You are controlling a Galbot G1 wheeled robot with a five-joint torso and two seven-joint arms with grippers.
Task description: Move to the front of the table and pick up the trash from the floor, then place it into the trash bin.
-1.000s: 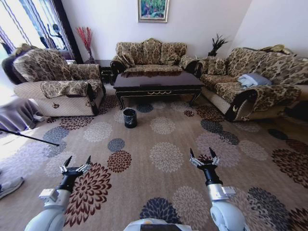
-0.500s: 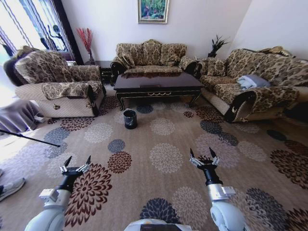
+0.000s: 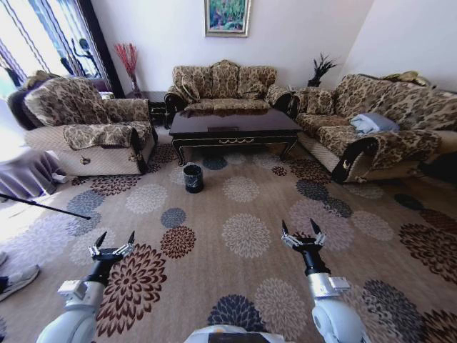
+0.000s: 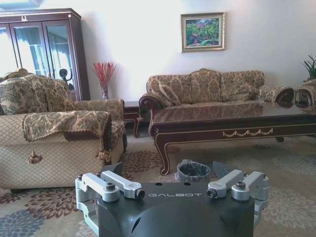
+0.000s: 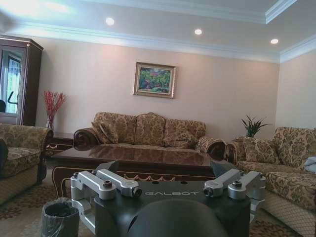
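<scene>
Landmark: the table, a low glossy dark wood coffee table with gold scroll trim on its front, standing at the far side of the room among the seating.
Left gripper: fingers spread wide, holding nothing, hovering higher than the table top well short of the table, on the robot's left.
Right gripper: fingers likewise spread wide and empty, also well short of the table, on the robot's right.
Trash bin: small round black bin lined with shiny black plastic, standing on the carpet just in front of the table's front left leg, well ahead of both grippers and nearer the left one's side; in the left wrist view the bin sits just past that gripper, below the table's front edge.
Bin contents: cannot tell; only the dark liner shows.
Trash: none can be made out on the carpet around the table.
Floor: beige-tan carpet with round flower medallions in cream, brown, maroon and navy.
Room: a patterned sofa behind the table, an armchair left of it, a second sofa right of it, a framed painting on the wall above.
</scene>
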